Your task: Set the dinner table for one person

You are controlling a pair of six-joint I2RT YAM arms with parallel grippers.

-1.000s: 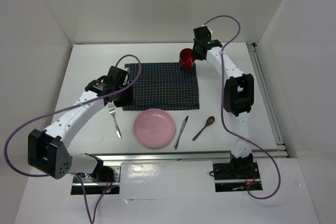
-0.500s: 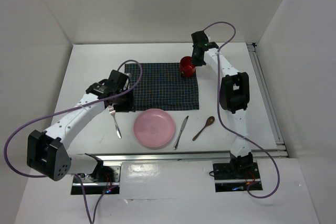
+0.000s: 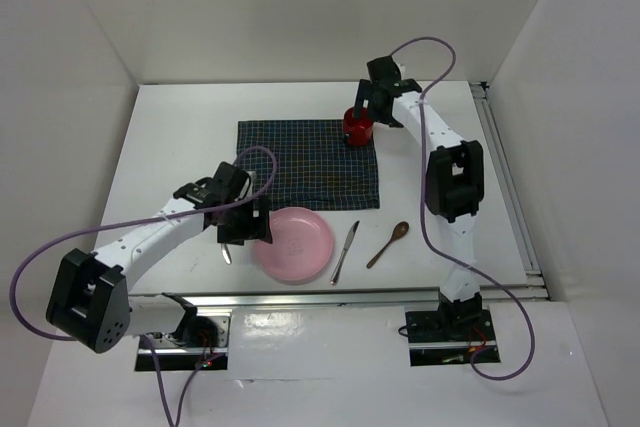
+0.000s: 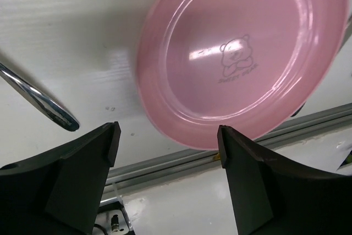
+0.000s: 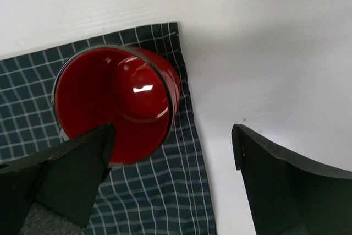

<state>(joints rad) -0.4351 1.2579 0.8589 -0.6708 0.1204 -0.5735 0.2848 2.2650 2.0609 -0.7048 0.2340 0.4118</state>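
Left claw [image 4: 168, 138]: we see it spread wide and holding nothing, hanging low over the near left rim of the plate.
Left fingers [image 4: 71, 180]: both dark pads frame the plate's near edge in the wrist view, and we cannot tell whether they touch it.
Plate [image 4: 242, 53]: pink with a small bear print in the middle, it lies flat on the surface just nearer than the cloth.
Fork [image 3: 225, 250]: it lies just left of the plate, mostly hidden under the left arm from above. The wrist view shows only a shiny handle end lying apart from the plate.
Right claw [image 5: 171, 136]: we see it wide as well and empty, above the far right corner of the cloth.
Cup [image 5: 118, 105]: red and upright, it stands on that corner with its mouth open toward us. It sits ahead of the left finger rather than between the two.
Cloth [image 3: 310, 162]: the dark checked mat lies flat mid-surface, beyond the plate.
Knife [image 3: 345, 250]: it lies just right of the plate, slightly tilted.
Spoon [image 3: 388, 244]: brown, it lies right of the knife and apart from it.
Surface [image 3: 180, 127]: this white tabletop carries everything, and we see it spread from the arm bases to the far wall.
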